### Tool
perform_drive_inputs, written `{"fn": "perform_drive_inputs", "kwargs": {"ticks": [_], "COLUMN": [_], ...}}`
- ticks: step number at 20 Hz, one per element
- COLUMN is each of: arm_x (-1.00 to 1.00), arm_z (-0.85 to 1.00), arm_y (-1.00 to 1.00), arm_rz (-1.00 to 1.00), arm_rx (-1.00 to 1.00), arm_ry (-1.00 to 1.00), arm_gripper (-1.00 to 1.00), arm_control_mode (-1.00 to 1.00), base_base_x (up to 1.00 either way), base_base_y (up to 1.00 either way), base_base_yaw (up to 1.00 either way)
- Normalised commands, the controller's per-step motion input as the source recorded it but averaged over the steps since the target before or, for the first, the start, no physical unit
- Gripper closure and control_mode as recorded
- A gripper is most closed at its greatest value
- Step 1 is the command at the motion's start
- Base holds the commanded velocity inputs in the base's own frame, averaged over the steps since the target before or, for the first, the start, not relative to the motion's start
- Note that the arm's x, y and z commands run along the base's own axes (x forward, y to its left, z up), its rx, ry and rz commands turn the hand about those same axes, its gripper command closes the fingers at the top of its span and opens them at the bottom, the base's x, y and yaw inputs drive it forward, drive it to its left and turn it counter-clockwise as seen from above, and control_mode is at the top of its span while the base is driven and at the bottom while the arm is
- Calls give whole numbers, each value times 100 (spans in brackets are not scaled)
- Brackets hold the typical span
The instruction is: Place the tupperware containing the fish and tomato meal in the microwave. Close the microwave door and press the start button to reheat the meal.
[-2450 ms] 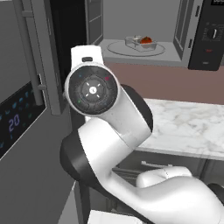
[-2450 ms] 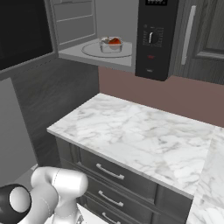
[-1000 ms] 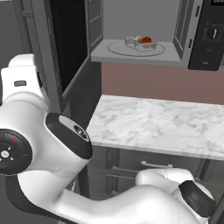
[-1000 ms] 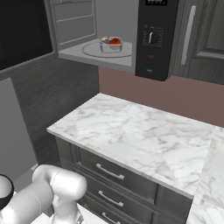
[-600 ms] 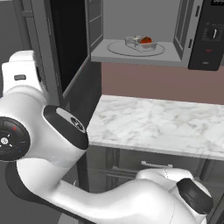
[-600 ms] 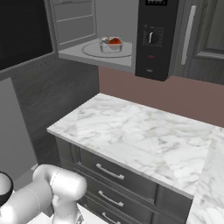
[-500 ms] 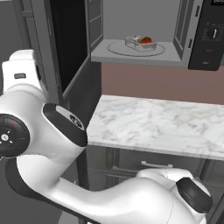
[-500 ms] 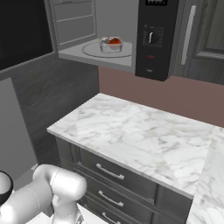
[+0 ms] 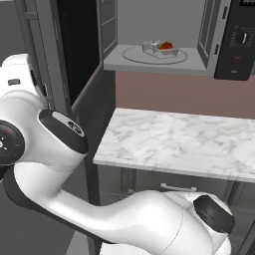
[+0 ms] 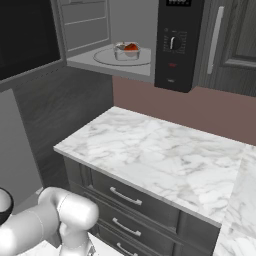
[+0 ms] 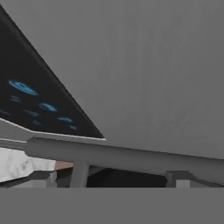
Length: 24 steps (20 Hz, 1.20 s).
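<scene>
Tupperware: small shallow translucent grey-white tupperware sits on the round glass turntable inside the light grey cavity of the boxy dark microwave.
Meal: red-orange tomato piece and pale fish piece lie in the container.
Door: dark-framed microwave door with dark glass window stands swung wide, left of the cavity.
Pincer: fingertips not made out; cannot tell whether spread or pressed together.
Key relation: door's free edge lies toward the arm's side, cavity up and to the right of the white arm; closing judged to need a push on the door's outer face, sweeping rightward toward the black control panel.
View difference: hand view faces a grey fridge panel with blue icons and a grey bar handle; right base view gives the knob and the white marble bench clearly.
</scene>
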Motion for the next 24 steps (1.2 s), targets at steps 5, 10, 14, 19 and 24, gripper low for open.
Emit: {"fn": "perform_drive_inputs", "kwargs": {"ticks": [5,10,14,19,24], "arm_x": [20,17,12,18,15], "arm_z": [0,0,0,0,0], "arm_y": [22,23,20,19,3], "arm_rz": [0,0,0,-3,-5], "arm_rx": [-5,-4,-2,0,0], "arm_ry": [0,0,0,0,0], "arm_gripper": [-100,-100,-100,-100,-100], "arm_control_mode": [-100,-100,-100,-100,-100], "base_base_x": [0,0,0,0,0], "base_base_y": [0,0,0,0,0], "base_base_yaw": [0,0,0,0,0]}}
